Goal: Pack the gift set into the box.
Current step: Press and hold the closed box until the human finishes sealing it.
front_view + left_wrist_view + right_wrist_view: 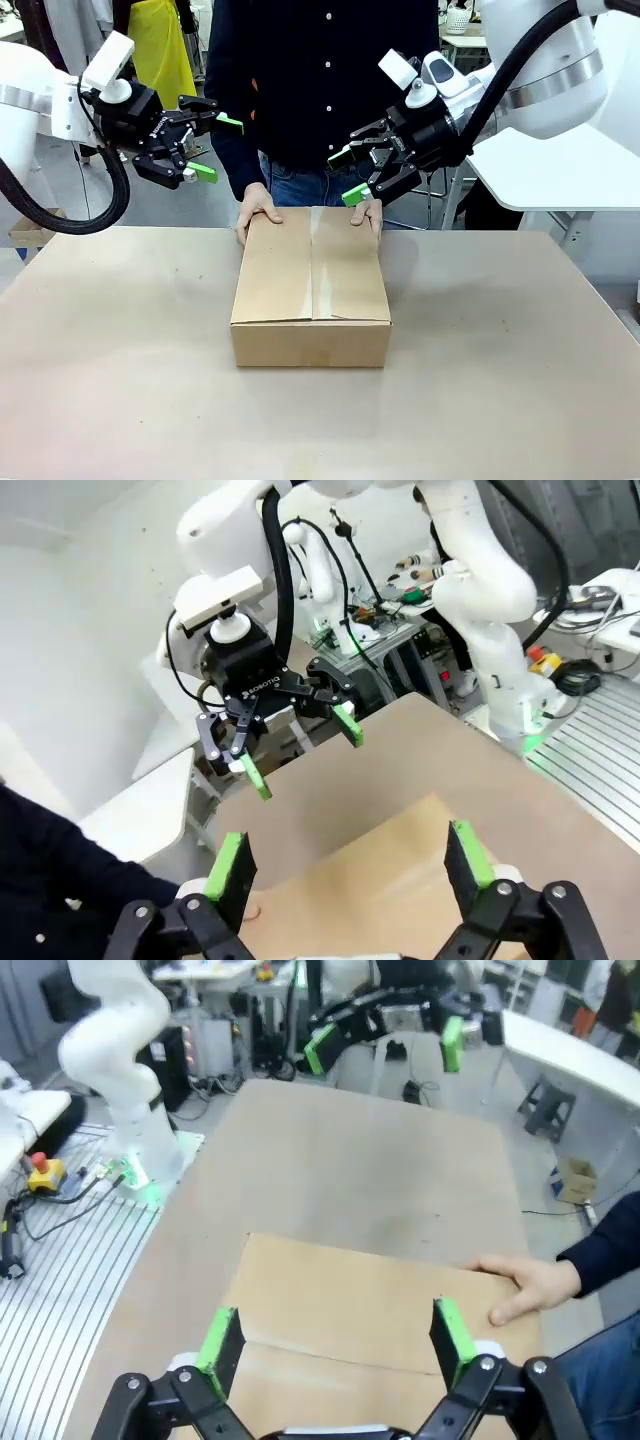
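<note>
The box (311, 288) stands shut in the middle of the table, a clear tape strip along its top seam. A person in a dark shirt holds its far edge, one hand (257, 210) at the left corner and the other hand (366, 213) at the right. My left gripper (218, 149) hovers open in the air above and left of the box's far end. Opposite it, my right gripper (348, 175) hangs open just above the person's right-side hand. The wrist views look down on the box (400, 870) (350, 1310) between open fingers. The gift set is out of view.
The tan table (500, 380) has free room on all sides of the box. A white side table (560, 170) stands at the back right, behind my right arm. The person's body is close to the far edge.
</note>
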You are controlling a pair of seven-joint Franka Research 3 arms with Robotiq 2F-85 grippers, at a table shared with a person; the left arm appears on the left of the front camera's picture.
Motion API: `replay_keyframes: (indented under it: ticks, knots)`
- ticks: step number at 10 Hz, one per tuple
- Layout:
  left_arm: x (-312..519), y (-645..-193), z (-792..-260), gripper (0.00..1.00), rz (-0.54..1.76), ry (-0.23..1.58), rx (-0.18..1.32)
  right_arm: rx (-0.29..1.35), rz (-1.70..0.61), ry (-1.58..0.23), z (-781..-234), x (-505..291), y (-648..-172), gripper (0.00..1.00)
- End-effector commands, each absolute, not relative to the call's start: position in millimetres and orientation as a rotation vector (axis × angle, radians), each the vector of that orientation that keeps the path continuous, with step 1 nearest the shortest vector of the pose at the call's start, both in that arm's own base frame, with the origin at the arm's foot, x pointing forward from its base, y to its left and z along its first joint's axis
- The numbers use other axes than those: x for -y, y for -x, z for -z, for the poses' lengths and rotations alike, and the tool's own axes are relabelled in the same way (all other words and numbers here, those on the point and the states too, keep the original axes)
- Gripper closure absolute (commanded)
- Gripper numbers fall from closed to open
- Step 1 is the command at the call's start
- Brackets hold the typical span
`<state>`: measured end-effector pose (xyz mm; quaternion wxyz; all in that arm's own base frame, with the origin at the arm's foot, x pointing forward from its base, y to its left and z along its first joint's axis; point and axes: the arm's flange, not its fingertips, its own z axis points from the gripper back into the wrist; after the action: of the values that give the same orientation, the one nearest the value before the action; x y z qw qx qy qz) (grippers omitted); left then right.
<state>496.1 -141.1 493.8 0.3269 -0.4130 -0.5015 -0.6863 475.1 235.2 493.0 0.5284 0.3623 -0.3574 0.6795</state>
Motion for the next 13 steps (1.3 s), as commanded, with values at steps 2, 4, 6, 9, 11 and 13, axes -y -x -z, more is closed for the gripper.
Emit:
replay_keyframes:
  ticks: [2,4,6,9,11,13]
  knots:
    - [147.3,-524.8,-433.1,0.00,1.683,1.042,1.162,1.034,-1.722,-0.922,-469.0,-211.0,-505.7,0.00]
    - [149.6,-538.4,-399.8,0.00,1.646,0.958,1.192,1.050,-1.632,-1.121,-405.2,-190.4,-527.7,0.00]
    - [164.0,-544.0,-373.4,0.00,1.627,0.986,1.178,1.015,-1.543,-1.202,-354.2,-187.8,-542.2,0.00]
    - [177.5,-542.2,-342.4,0.00,1.615,1.008,1.113,0.986,-1.442,-1.225,-307.2,-180.9,-537.7,0.00]
    - [179.9,-535.4,-329.7,0.00,1.610,1.004,1.030,0.990,-1.426,-1.196,-303.9,-179.1,-536.3,0.00]
    - [179.2,-533.9,-330.0,0.00,1.602,1.000,0.991,0.972,-1.419,-1.130,-303.7,-185.3,-537.7,0.00]
